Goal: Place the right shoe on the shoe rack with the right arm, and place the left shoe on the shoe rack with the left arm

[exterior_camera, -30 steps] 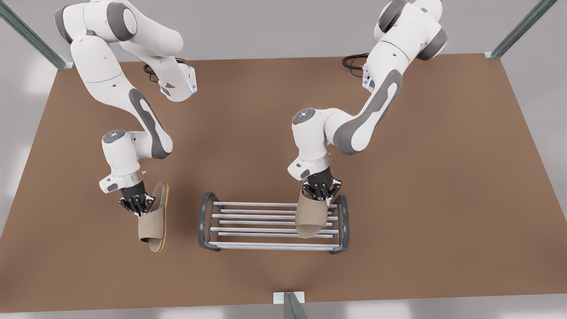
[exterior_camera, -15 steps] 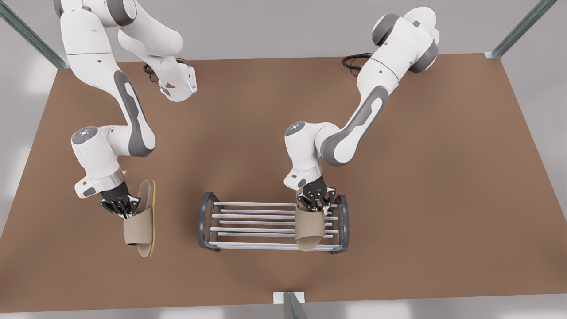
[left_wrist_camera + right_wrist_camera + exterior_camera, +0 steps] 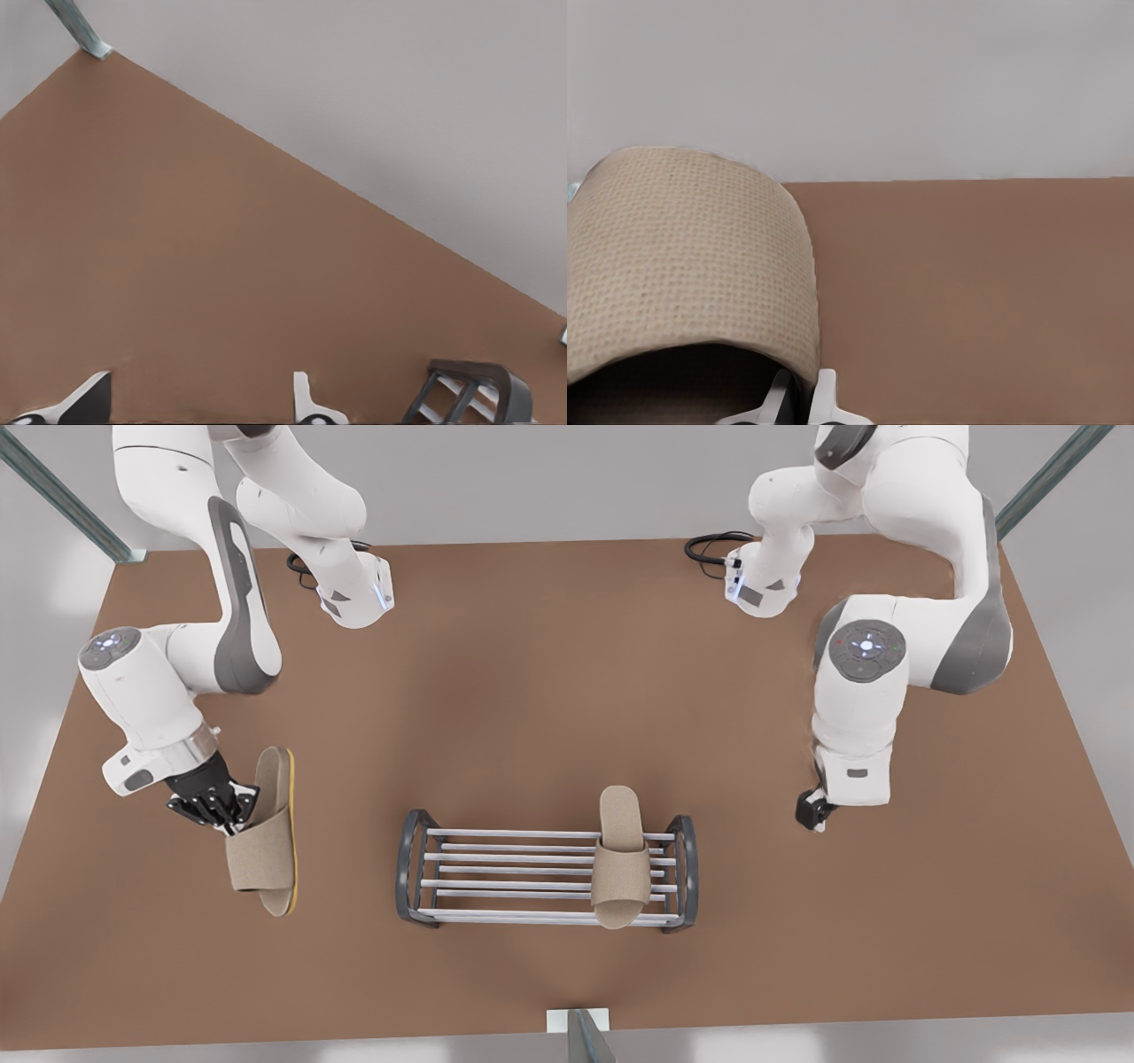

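Observation:
The shoe rack (image 3: 408,868) stands near the table's front middle. A beige slipper, the left shoe (image 3: 619,868), lies across its bars at the front view's right end, toe toward the front. My left gripper (image 3: 811,812) hangs to the right of the rack, open and holding nothing; its fingertips (image 3: 306,403) stand apart in the left wrist view, with a rack end (image 3: 469,388) beyond. My right gripper (image 3: 223,813) is left of the rack, shut on the strap of the right shoe (image 3: 262,850), held tilted above the table. That strap (image 3: 682,257) sits against the right gripper (image 3: 802,400).
The brown table (image 3: 532,691) has open room around the rack. Both arm bases and black cables (image 3: 709,549) sit at its back edge. A small post (image 3: 580,1027) stands at the front edge. Metal struts (image 3: 62,496) rise at the back corners.
The left gripper let go of the left shoe on the rack and drew back toward the front view's right. The right gripper carried its shoe leftward and slightly back.

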Controlling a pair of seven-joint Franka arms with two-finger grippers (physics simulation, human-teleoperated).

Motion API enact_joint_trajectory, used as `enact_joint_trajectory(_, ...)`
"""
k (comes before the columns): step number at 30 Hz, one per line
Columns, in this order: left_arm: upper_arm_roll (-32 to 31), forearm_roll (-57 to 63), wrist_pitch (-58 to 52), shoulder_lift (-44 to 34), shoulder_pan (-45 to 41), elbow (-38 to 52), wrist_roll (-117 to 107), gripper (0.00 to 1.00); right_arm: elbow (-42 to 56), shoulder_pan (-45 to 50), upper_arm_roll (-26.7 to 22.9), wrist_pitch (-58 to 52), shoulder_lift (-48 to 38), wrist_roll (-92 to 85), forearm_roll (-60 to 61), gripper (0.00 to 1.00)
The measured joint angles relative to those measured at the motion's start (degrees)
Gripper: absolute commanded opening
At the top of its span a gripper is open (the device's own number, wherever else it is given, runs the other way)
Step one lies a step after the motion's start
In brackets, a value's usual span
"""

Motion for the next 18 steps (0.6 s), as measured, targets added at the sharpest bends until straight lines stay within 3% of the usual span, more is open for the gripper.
enact_joint_trajectory(2,16.4,-15.0,-4.5,-1.0,-3.3,1.2,5.7,1.00,3.3,0.7,0.9,-4.0,0.6,0.8,-1.5,0.21)
enact_joint_trajectory(4,23.6,-22.9,-4.1,-8.8,-5.7,-7.7,11.3,1.00,5.8,2.4,1.7,-7.3,1.5,2.0,-3.3,0.21)
enact_joint_trajectory(10,25.7,-27.2,-2.8,-10.3,-8.2,-10.5,23.8,1.00,17.5,9.6,2.2,-17.5,6.4,7.0,-8.4,0.21)
enact_joint_trajectory(18,25.7,-27.4,-7.2,-9.7,-8.9,-10.6,34.9,1.00,21.4,20.5,2.3,-24.0,10.8,16.7,-13.6,0.21)
